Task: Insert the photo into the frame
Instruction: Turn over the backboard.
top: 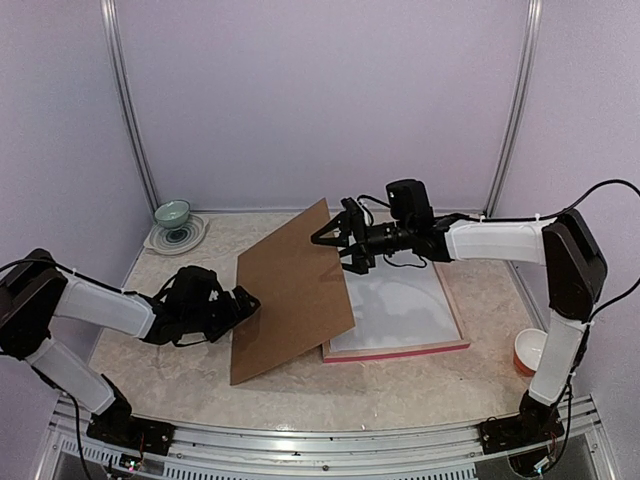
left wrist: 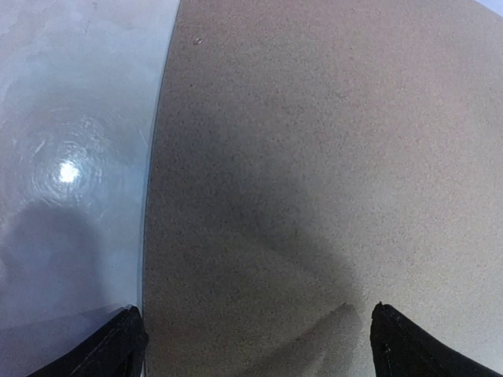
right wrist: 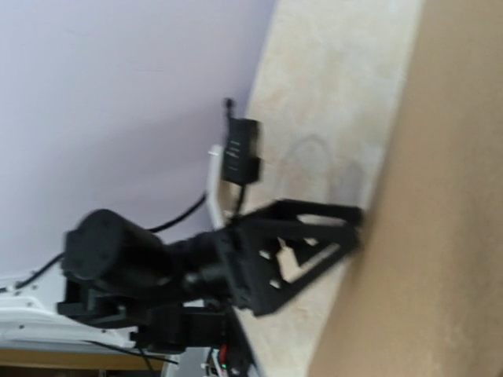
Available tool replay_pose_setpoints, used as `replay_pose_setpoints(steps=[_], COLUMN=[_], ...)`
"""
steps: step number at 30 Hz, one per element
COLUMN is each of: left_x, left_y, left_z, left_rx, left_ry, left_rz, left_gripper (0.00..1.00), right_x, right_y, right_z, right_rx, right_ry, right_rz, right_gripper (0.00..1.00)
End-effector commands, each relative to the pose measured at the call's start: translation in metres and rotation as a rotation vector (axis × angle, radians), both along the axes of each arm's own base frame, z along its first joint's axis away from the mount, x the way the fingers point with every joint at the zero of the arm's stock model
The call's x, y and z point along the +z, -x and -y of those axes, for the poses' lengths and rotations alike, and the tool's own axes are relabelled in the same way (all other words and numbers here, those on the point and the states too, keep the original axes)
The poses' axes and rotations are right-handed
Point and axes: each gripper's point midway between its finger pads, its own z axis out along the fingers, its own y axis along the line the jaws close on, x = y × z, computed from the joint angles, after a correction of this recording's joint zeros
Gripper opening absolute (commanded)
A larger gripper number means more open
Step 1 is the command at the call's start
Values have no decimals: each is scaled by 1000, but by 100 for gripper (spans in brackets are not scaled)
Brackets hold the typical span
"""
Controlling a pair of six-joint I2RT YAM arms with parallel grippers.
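Table (top: 495,300): pale marbled beige top that fills the lower half of the overhead view, with a metal rail along its near edge at the bottom.
Room: plain lavender walls behind and on both sides; metal posts (top: 130,110) rise at the upper left and upper right.
Frame (top: 400,351): lies flat on the table, right of centre. A bright pink rail shows along its lower edge and a paler rail runs up its right side. The area inside looks white and glossy.
Backing board (top: 290,290): plain brown sheet in the centre of the overhead view, set askew, its right edge covering the frame's left side.
Left gripper (top: 245,300): at the board's left edge, jaws spread wide. In its wrist view the dark fingertips (left wrist: 110,345) sit in the lower corners, with the brown board between them and a shiny grey surface on the left.
Right gripper (top: 335,240): at the board's upper right edge, over the frame's top left corner, jaws apart and not closed on the board.
Green bowl (top: 172,212): on a round plate (top: 195,238), upper left of the table.
Orange-and-white bowl (top: 527,350): at the table's right edge.
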Motion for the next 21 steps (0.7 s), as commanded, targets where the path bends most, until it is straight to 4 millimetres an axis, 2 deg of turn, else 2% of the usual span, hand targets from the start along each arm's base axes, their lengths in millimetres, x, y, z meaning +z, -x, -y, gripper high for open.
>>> replay_pose_setpoints(steps=[1,7,11,16,21], left_x=[-28,-16,-7,-4,-6], left_y=[32,28,27,26,27], left_z=[14,23,26,25,25], left_rx=[-101,-121,-125,-126,-124], left_ry=[-13,9,22,24,21], left_rz=[-139,-104,-81,-66,-69], left_gripper=[99,99,99,99,99], right_x=[62,98,115,126,119], right_y=[13,22,32,48,55], right_z=[-8,-24,-39,-56,-67], right_rx=[75,134,182,245,268], right_ry=[-136,-199,-226,-249,-237], right_rz=[107,159,186,204,194], right_gripper=[97,99,99,99,99])
